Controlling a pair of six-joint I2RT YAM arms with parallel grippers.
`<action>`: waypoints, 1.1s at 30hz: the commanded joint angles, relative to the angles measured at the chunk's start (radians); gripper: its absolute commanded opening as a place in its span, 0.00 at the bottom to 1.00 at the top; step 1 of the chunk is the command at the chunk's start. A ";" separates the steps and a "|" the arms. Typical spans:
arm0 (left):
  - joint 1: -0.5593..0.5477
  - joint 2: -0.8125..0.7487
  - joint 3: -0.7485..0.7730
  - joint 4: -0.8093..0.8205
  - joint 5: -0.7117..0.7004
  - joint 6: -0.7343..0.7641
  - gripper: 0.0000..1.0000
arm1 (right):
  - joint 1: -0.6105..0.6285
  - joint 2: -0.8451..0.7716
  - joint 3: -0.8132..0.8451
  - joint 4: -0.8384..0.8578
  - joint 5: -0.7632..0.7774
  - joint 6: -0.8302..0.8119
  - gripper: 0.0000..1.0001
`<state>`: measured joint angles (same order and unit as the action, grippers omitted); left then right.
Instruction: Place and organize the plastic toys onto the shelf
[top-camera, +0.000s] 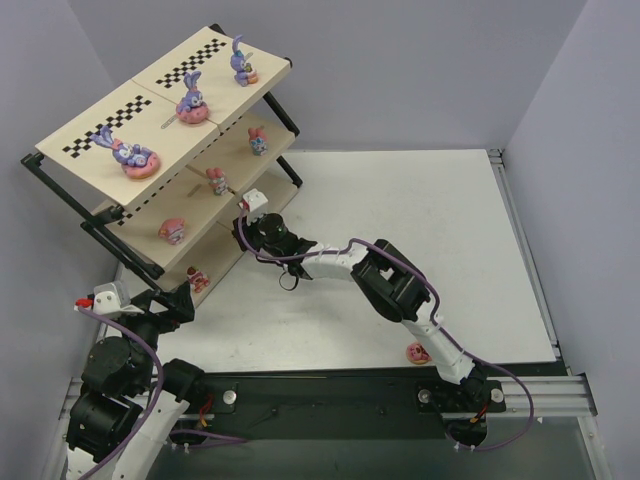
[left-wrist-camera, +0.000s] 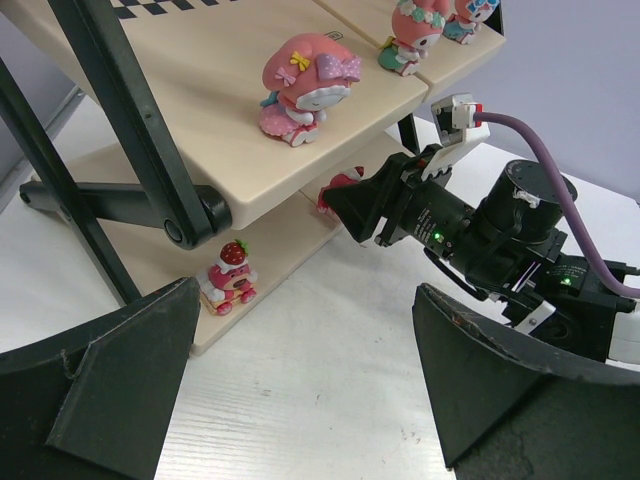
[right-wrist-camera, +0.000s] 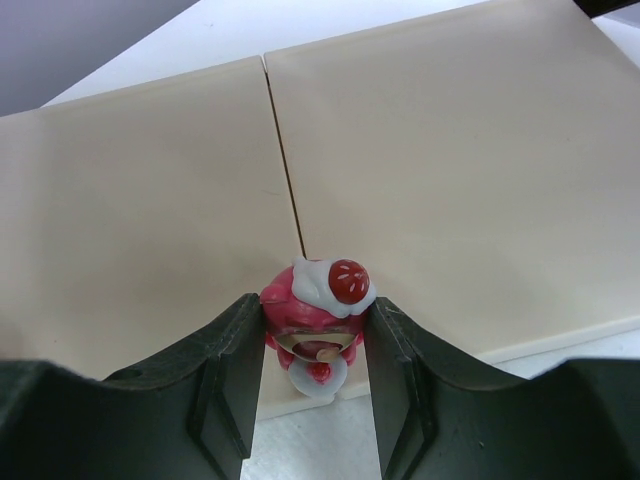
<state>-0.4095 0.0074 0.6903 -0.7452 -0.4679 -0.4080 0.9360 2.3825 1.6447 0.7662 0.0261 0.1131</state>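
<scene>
**Nine toys in view, one clamped at the bottom board**

The shelf (top-camera: 92, 168) fills the 10 o'clock part of the top view. Three purple bunnies (top-camera: 191, 103) stand along its checker-striped top board. Three pink figures (top-camera: 217, 180) sit on the middle board, and a strawberry-topped toy (top-camera: 197, 279) stands at the bottom board's 7 o'clock end.

The right gripper (right-wrist-camera: 315, 330) is clenched on another strawberry-topped figure (right-wrist-camera: 318, 300), a finger pressed to each side. It holds the figure at the bottom board's front edge, right by the seam between the two panels.

The left gripper (left-wrist-camera: 305, 300) hangs spread wide with nothing in it, high over the table (top-camera: 420, 230) just off the shelf's 7 o'clock corner.

One pink toy (top-camera: 417, 352) lies on the table at 5 o'clock, beside the base of the right arm (top-camera: 400, 295).
</scene>
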 joint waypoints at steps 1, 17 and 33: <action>0.008 -0.124 0.020 0.024 -0.011 -0.005 0.97 | 0.003 -0.002 0.064 0.006 -0.012 0.043 0.30; 0.008 -0.124 0.023 0.023 -0.014 -0.006 0.97 | 0.004 0.012 0.158 -0.176 0.028 0.085 0.34; 0.008 -0.124 0.025 0.020 -0.018 -0.009 0.97 | 0.015 0.015 0.063 0.077 -0.018 -0.043 0.38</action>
<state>-0.4095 0.0074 0.6903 -0.7456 -0.4721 -0.4110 0.9443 2.3867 1.6958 0.6987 0.0299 0.1028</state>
